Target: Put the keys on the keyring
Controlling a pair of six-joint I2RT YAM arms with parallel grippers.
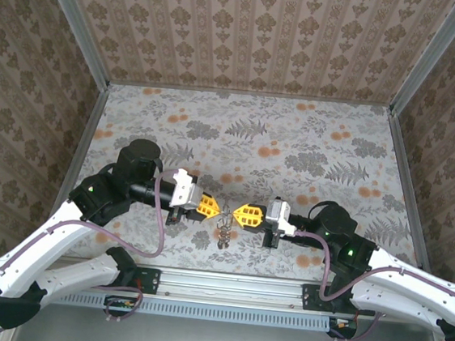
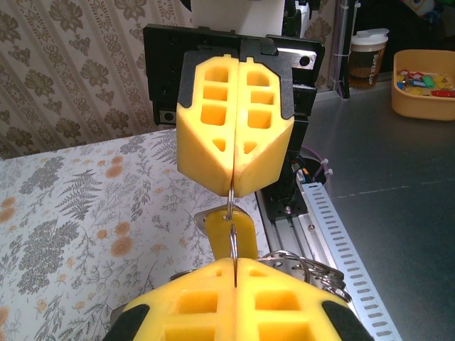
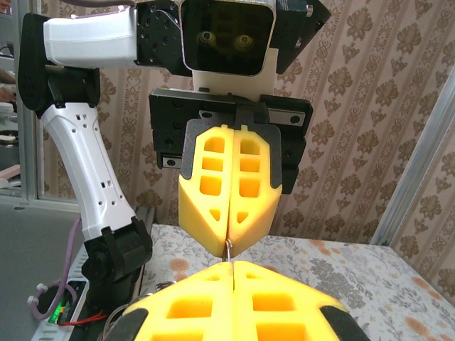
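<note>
Both arms were raised high over the near part of the floral table (image 1: 295, 145). The left gripper (image 1: 214, 210) and right gripper (image 1: 237, 215) faced tip to tip, both clenched with their yellow pads flush. The keyring (image 1: 225, 219) was in the air between the tips, too small in the top view to make out its shape. The keys (image 1: 223, 235) dangled just below it as a dark, blurry cluster. In the left wrist view the left gripper (image 2: 234, 264) was cut off by the bottom edge and the right gripper (image 2: 233, 190) was opposite. The keyring (image 2: 232, 213) was a thin wire running from one seam into the other, pinched by both and mostly hidden inside the pads. The keys (image 2: 233, 238) showed as a pale gold flat piece with silvery loops beside it, partly hidden behind a finger and hard to separate. In the right wrist view the right gripper (image 3: 233, 264) faced the left gripper (image 3: 227, 241), with a sliver of keyring (image 3: 229, 254) at the seam.
</note>
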